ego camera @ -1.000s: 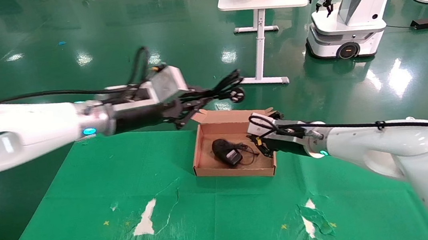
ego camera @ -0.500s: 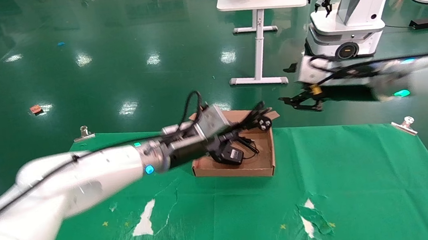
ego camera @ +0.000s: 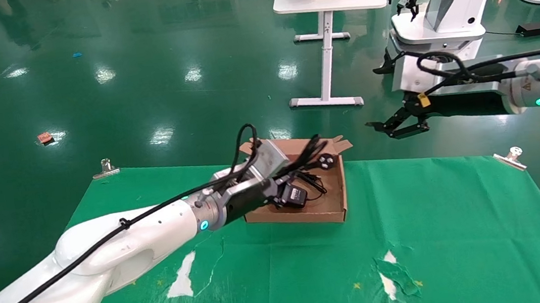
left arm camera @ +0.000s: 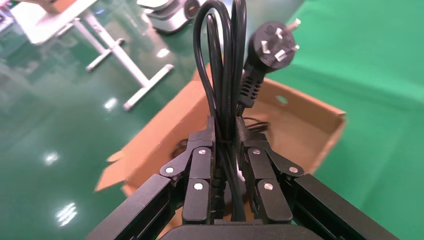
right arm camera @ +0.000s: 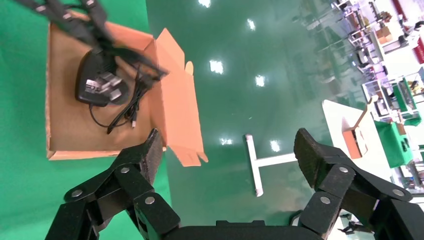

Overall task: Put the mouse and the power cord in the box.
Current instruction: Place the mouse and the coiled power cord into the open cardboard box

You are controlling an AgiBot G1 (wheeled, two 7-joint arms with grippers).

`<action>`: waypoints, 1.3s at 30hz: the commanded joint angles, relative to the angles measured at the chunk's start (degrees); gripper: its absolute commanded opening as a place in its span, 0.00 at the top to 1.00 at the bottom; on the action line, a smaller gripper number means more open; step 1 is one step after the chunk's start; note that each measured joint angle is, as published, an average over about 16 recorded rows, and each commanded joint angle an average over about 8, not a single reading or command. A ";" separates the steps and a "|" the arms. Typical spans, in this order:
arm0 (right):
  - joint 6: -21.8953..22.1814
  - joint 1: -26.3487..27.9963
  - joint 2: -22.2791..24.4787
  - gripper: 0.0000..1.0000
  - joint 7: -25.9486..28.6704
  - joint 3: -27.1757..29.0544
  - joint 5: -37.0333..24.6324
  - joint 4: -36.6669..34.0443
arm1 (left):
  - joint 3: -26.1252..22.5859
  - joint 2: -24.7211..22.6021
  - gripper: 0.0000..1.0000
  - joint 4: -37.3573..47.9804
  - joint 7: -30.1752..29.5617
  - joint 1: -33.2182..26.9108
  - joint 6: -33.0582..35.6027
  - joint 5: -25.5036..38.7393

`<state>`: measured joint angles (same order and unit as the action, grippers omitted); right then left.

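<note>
The left gripper (left arm camera: 225, 137) was clenched on the power cord (left arm camera: 223, 65), its jaws pinching the bundled loops, which ran out past the fingertips (left arm camera: 201, 142) to the pronged plug (left arm camera: 270, 42). In the head view this gripper (ego camera: 282, 191) hung over the box (ego camera: 333, 204), low inside its near-left part, with the cord (ego camera: 301, 160) stretching across the box toward its far rim and the plug (ego camera: 326, 161) just above that rim by the flaps. The mouse (ego camera: 291, 193) lay on the floor of the box right at the gripper's tip, pale label up, its thin cable looped beside it; whether the jaws touched it could not be told. The right gripper (ego camera: 389, 126) hovered beyond the far right of the box, off the green surface (ego camera: 412, 237), jaws spread wide and holding nothing; its wrist view showed the box (right arm camera: 175, 107) and mouse (right arm camera: 97, 82) well apart from it.
</note>
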<state>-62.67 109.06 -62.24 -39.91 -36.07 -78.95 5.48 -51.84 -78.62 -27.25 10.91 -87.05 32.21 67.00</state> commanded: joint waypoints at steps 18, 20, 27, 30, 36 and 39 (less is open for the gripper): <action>-0.04 -0.49 0.17 0.00 0.38 0.27 0.47 0.44 | -0.18 1.08 0.00 -1.17 -1.62 0.51 -0.08 -0.97; -0.51 -1.32 0.67 0.00 1.28 0.63 1.13 1.65 | 0.62 2.08 0.00 -2.26 -2.11 1.12 1.12 -1.57; -3.01 -6.51 3.65 0.00 6.83 2.81 5.18 9.12 | 4.76 6.97 0.00 -7.45 -4.41 3.99 7.29 -4.35; -4.16 -8.86 5.00 0.00 9.34 3.80 7.00 12.50 | 6.59 9.12 0.00 -9.74 -5.43 5.25 10.00 -5.57; -6.46 -13.58 7.71 0.00 14.39 5.78 10.68 19.29 | 10.26 13.44 0.00 -14.32 -7.46 7.79 15.45 -8.03; -7.63 -15.96 9.08 0.00 16.94 6.79 12.54 22.72 | 12.11 15.63 0.00 -16.65 -8.49 9.07 18.21 -9.27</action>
<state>-70.30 93.09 -53.15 -22.96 -29.28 -66.41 28.22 -39.72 -62.98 -43.90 2.41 -77.97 50.44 57.73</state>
